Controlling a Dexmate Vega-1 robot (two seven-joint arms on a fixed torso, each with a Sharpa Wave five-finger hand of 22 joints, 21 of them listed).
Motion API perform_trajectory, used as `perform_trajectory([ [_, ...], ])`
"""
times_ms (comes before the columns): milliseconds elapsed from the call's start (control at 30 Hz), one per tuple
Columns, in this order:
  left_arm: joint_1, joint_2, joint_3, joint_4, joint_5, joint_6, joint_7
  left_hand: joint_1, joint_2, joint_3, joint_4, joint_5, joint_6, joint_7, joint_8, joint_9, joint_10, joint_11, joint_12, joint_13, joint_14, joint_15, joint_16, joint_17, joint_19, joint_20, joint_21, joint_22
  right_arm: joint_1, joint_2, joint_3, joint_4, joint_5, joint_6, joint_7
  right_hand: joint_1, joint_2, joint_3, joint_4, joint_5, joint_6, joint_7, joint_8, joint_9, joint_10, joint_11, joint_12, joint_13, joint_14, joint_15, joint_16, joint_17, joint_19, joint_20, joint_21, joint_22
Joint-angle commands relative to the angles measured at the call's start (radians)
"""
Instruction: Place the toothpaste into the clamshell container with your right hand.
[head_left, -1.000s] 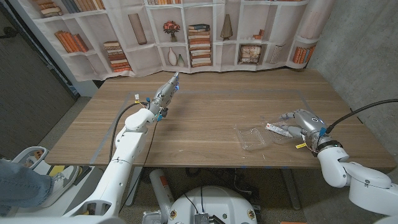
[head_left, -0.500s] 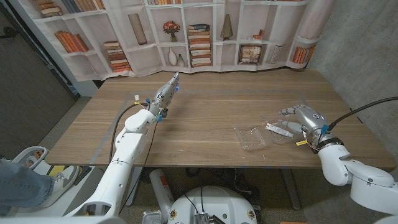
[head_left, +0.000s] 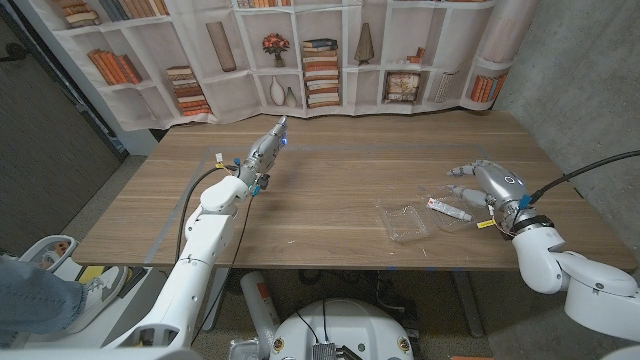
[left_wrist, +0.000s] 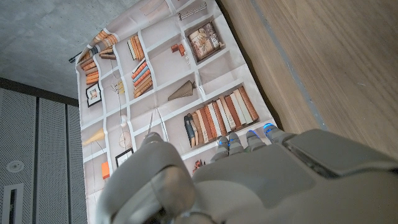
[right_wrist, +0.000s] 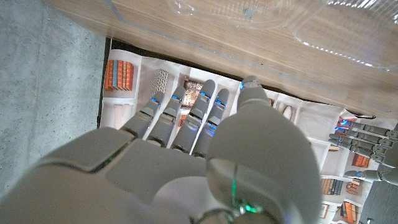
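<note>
The toothpaste (head_left: 449, 209), a small white tube with a red end, lies in the right half of the open clear clamshell container (head_left: 405, 222). Clear plastic lies under the tube. My right hand (head_left: 487, 186) hovers beside the tube, on its right and a little above the table, with its fingers spread and holding nothing. In the right wrist view the right hand (right_wrist: 186, 155) reaches out with straight fingers, and clear plastic (right_wrist: 261, 15) lies on the table beyond them. My left hand (head_left: 263, 152) is raised over the table's left part, fingers straight and holding nothing.
A printed bookshelf backdrop (head_left: 300, 50) hangs behind the far edge of the table. A concrete wall (head_left: 590, 80) stands at the right. A person's leg in jeans (head_left: 30, 300) shows at the bottom left. The table's front edge runs just below the container.
My right hand has lifted off the toothpaste and drawn back to the right. The tube stays in the container. The left arm has not moved.
</note>
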Motion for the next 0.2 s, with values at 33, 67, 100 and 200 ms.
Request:
perform_trajectory([
  [33,-0.025,-0.006,-0.002,0.043,-0.003,-0.015,-0.014,0.002,0.009,-0.007,0.001,-0.001,-0.003,0.002,-0.001,0.002,-0.008,0.001,0.000,0.005,-0.036,0.004,0.000,0.002,-0.091,-0.009,0.001,0.003,-0.002,0.011,0.028,-0.016,-0.032,-0.013,0.023,-0.006,0.007,0.000,0.005,0.007,0.001,-0.001,0.008,0.003,0.001,0.001,0.008,0.004,0.013,-0.028,0.005,0.002,0.009,0.005,0.006,0.002],
  [67,-0.027,-0.006,-0.002,0.048,-0.003,-0.019,-0.017,0.002,0.009,-0.007,0.001,-0.001,-0.004,0.002,-0.001,0.002,-0.008,0.001,0.000,0.005,-0.037,0.004,0.000,0.002,-0.091,-0.009,0.001,0.003,0.000,0.014,0.027,-0.017,-0.035,-0.015,0.025,-0.007,0.008,0.000,0.005,0.007,0.000,-0.001,0.008,0.003,0.001,0.001,0.008,0.004,0.014,-0.028,0.005,0.002,0.008,0.005,0.006,0.002],
  [100,-0.029,-0.010,-0.006,0.057,-0.009,-0.024,-0.019,0.002,0.009,-0.007,0.001,-0.001,-0.003,0.002,-0.001,0.002,-0.008,0.001,0.000,0.005,-0.037,0.004,0.000,0.002,-0.091,-0.009,0.001,0.003,0.010,0.015,0.022,-0.017,-0.039,-0.017,0.033,-0.007,0.008,0.000,0.005,0.007,0.000,-0.001,0.008,0.003,0.001,0.001,0.008,0.004,0.015,-0.028,0.005,0.002,0.008,0.005,0.006,0.002],
  [200,-0.033,-0.009,-0.011,0.072,-0.011,-0.036,-0.025,0.002,0.009,-0.008,0.001,-0.001,-0.004,0.002,-0.001,0.002,-0.007,0.000,0.001,0.005,-0.037,0.004,0.000,0.002,-0.091,-0.009,0.001,0.003,0.031,0.019,0.008,-0.016,-0.050,-0.020,0.050,-0.008,0.008,0.000,0.006,0.007,0.001,-0.001,0.009,0.003,0.002,0.001,0.009,0.004,0.015,-0.029,0.005,0.002,0.008,0.006,0.006,0.002],
])
